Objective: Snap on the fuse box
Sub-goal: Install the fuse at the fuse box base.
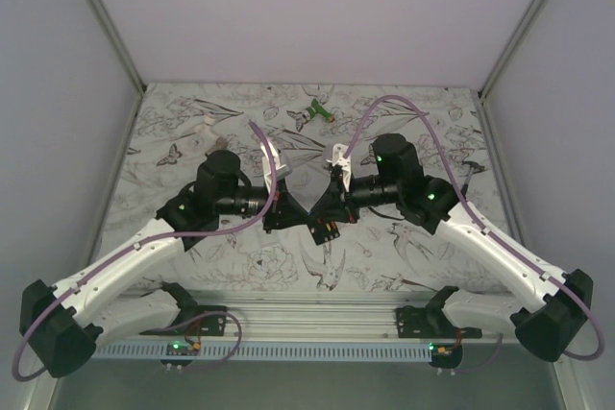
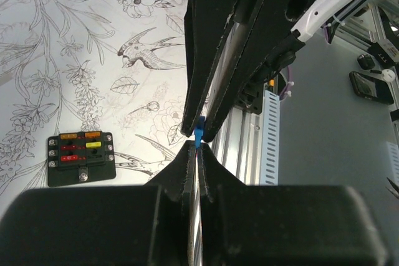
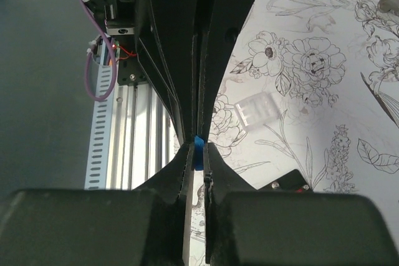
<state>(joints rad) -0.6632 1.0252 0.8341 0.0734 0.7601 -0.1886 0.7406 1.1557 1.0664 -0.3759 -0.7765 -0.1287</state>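
Note:
The fuse box (image 2: 81,158) lies flat on the patterned table, a black block with orange, yellow and red fuses in its slots; one corner (image 3: 290,182) shows in the right wrist view. Above the table my left gripper (image 2: 196,154) and right gripper (image 3: 198,151) meet tip to tip. A small blue fuse (image 2: 197,136) is pinched between them. The left fingers are shut on one end of it. The right fingers (image 3: 209,154) press on the other end of the blue fuse (image 3: 198,154). In the top view the left gripper (image 1: 300,208) and right gripper (image 1: 319,210) touch at mid-table.
A clear plastic cover (image 3: 257,110) lies on the table beside the fuse box. A green-and-white tool (image 1: 314,110) rests near the back. The aluminium rail (image 2: 249,147) runs along the near edge, and grey walls close in the sides.

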